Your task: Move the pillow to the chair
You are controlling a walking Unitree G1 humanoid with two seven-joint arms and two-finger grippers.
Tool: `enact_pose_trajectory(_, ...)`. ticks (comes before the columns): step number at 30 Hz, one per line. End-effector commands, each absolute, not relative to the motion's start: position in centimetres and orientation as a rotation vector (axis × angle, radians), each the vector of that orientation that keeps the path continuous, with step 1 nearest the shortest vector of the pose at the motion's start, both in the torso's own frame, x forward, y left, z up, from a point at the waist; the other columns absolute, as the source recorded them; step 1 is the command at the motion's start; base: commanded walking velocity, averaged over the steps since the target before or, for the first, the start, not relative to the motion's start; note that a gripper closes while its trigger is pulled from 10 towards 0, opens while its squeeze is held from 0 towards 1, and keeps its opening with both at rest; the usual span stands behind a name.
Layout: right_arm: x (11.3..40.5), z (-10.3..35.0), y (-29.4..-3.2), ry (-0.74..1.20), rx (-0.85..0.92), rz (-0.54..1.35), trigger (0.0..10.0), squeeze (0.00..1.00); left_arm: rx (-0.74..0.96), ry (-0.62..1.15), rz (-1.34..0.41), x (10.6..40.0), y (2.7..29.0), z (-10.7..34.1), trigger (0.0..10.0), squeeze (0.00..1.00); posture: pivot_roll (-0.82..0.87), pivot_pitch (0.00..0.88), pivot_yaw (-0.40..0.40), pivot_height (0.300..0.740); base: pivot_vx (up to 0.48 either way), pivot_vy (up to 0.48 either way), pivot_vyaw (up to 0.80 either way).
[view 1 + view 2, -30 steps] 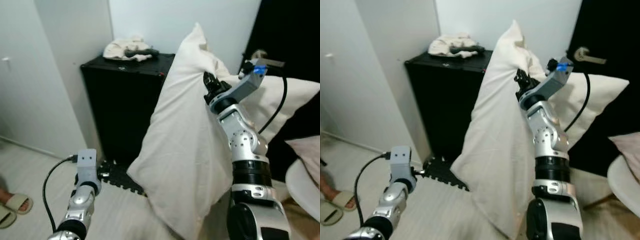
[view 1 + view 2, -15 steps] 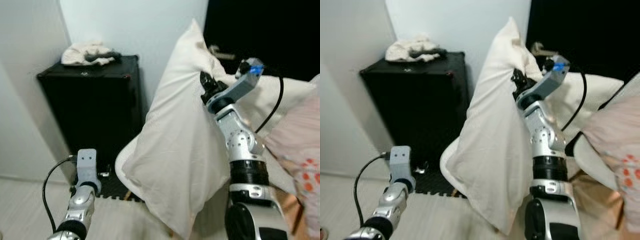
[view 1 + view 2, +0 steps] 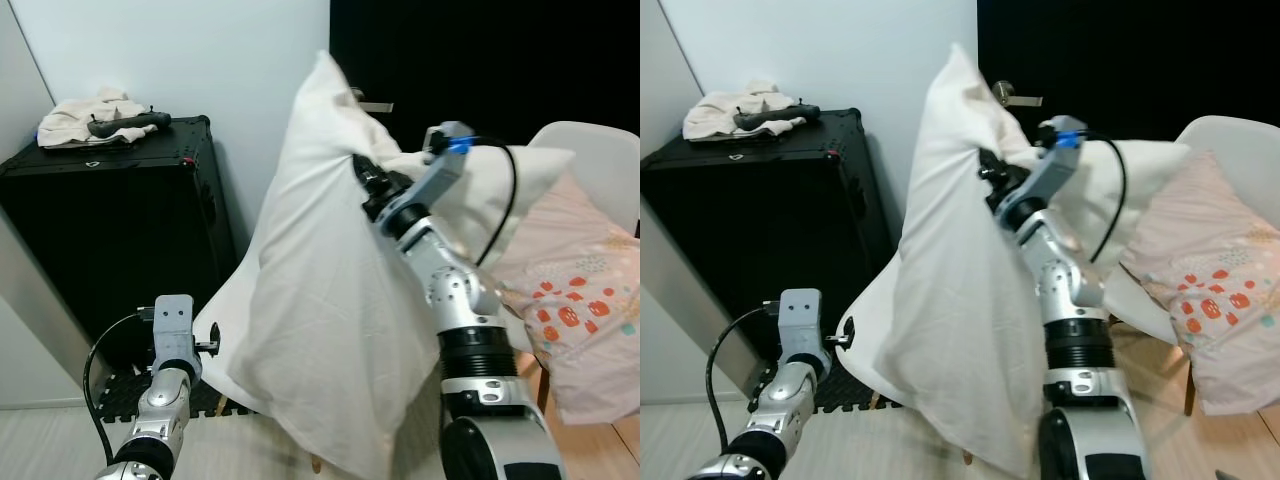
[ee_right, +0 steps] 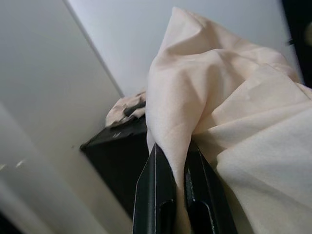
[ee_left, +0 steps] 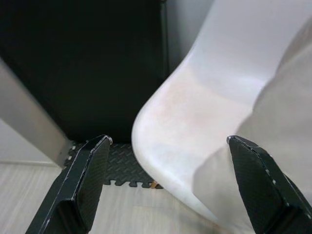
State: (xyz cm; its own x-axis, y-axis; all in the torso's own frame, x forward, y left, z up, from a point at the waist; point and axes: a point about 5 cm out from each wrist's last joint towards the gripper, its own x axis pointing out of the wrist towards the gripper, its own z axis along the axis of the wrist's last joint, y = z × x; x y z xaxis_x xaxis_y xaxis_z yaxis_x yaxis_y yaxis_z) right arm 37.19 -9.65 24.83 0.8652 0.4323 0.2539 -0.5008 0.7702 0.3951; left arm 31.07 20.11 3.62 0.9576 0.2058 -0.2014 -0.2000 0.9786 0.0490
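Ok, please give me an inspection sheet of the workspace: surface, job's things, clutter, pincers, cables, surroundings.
Surface: light wood floor, black foam mat by the cabinet.
Job's things: white pillow held up in the air; white chair below it.
Clutter: patterned pink cushion on a second white chair; cloth on the black cabinet.
Pincers: right pincer shut on pillow fabric; left pincer open, low, facing the chair seat.
Cables: black cable on the right arm, another on the left.
Surroundings: white wall, black door.

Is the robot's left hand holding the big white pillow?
No, the left hand is open and holds nothing; the right hand pinches the pillow.
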Motion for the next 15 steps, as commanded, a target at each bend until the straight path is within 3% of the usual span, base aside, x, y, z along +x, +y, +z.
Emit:
enact_pose_trajectory(1,36.75,26.33,-9.01,-0.227,0.473,0.567,10.0,0.0,0.058,0.197,0.224,30.82,21.06,3.72,10.0,0.0,-0.2,0.0,0.022,0.74,0.277,0.0,0.0)
enact_pose_trajectory(7,36.59,26.48,-8.54,-0.241,0.47,0.599,10.0,0.0,0.059,0.188,0.225,30.84,21.18,3.87,10.0,0.0,-0.2,0.0,0.023,0.74,0.282,0.0,0.0)
enact_pose_trajectory(15,36.39,26.33,-8.23,-0.238,0.441,0.62,10.0,0.0,0.061,0.18,0.219,30.96,20.93,4.03,10.0,0.0,-0.2,0.0,0.031,0.74,0.292,0.0,-0.8)
